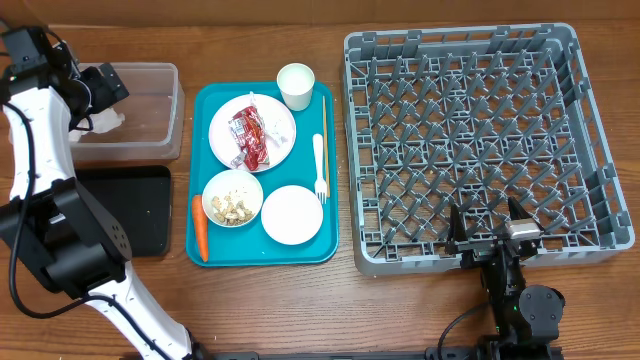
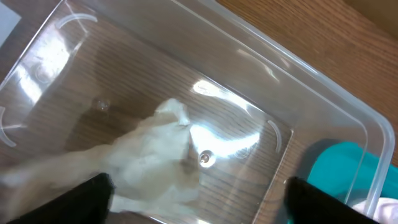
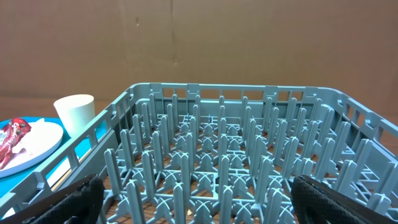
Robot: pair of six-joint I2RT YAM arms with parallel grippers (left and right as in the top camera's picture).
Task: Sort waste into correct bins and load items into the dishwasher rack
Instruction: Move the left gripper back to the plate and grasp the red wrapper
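L gripper [image 2: 198, 186] is seen over the tub [image 1: 165, 110] at the far L of the table [image 1: 270, 300]. Its fingers [image 2: 87, 200] are spread wide, w/ nothing pinched. The napkin [image 2: 155, 158] is found crumpled on the tub floor, below the gap between the fingers. Whether it is touched by either finger can't be told. The black tray [image 1: 125, 210] is set just beside the tub, on its near side.

R gripper [image 1: 488, 235] is held at the near edge of the rack [image 1: 600, 120]. Its fingers [image 3: 81, 199] are parted wide and nothing is gripped; the rack pegs are seen ahead of them.

The teal tray [image 1: 205, 100] is placed between the bins & the rack. On it:
- a plate [image 1: 225, 130] at far L, w/ the wrapper [image 1: 250, 140] lying on it
- the cup [image 1: 295, 85], upright at the far edge, just R of the plate
- chopsticks [image 1: 324, 115] laid along the R edge
- the fork [image 1: 319, 165] beside them, tines toward the near side
- a bowl [image 1: 232, 197] w/ scraps [image 1: 235, 207] in it
- a small dish [image 1: 292, 214] just R of the bowl
- the carrot [image 1: 199, 228] laid lengthwise at the tray's L edge, just L of the bowl
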